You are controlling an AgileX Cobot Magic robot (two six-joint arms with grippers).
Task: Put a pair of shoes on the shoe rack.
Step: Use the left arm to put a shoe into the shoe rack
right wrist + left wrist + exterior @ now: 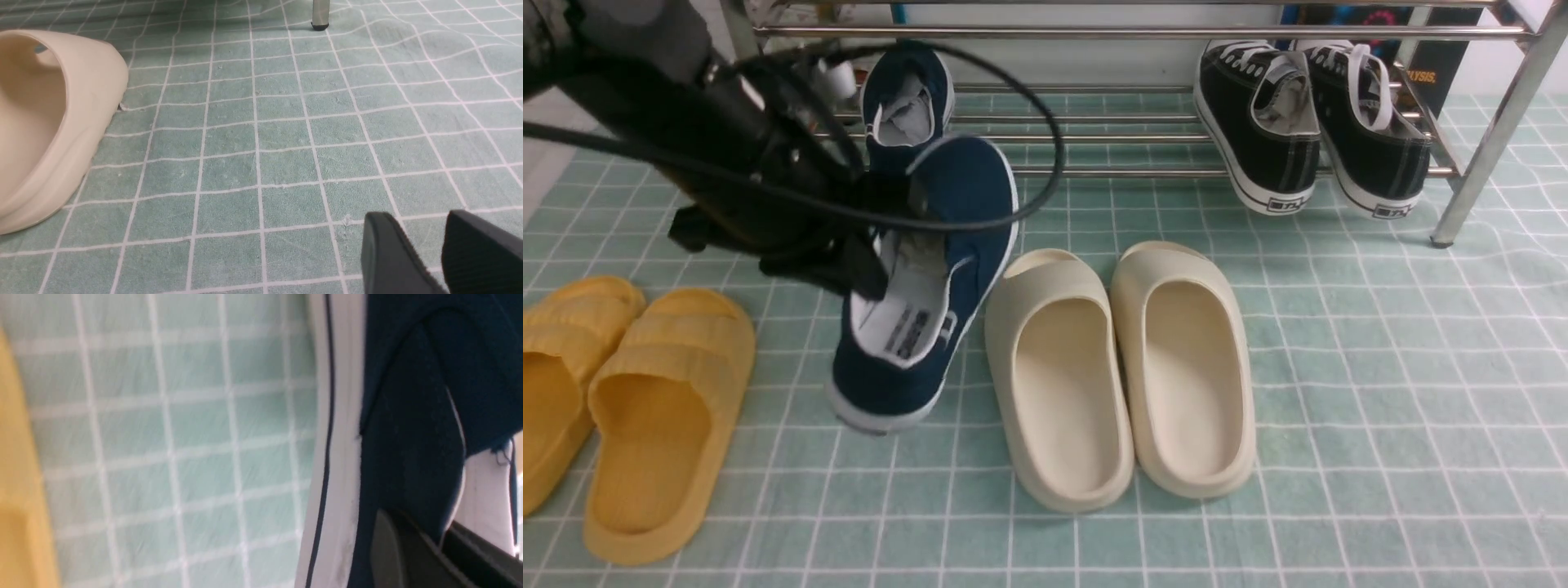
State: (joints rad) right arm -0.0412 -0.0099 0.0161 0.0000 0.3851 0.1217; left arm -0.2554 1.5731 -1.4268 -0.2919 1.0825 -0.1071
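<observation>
The left gripper (872,265) gripped the navy slip-on (968,212) by its collar, long axis toe-first toward the shoe rack (1127,172), just short of its racked mate (907,98); the right gripper (416,222) hung slightly parted, empty.

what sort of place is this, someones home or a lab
Probably a mock home entryway: a chrome shoe rack holding black lace-up sneakers, cream foam slides on a green grid-patterned cloth, and the left gripper holding a navy slip-on sneaker.

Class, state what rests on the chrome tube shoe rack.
One navy canvas slip-on shoe at left, two black lace-up sneakers at right. The robot's arm covers the rack's left end.
</observation>
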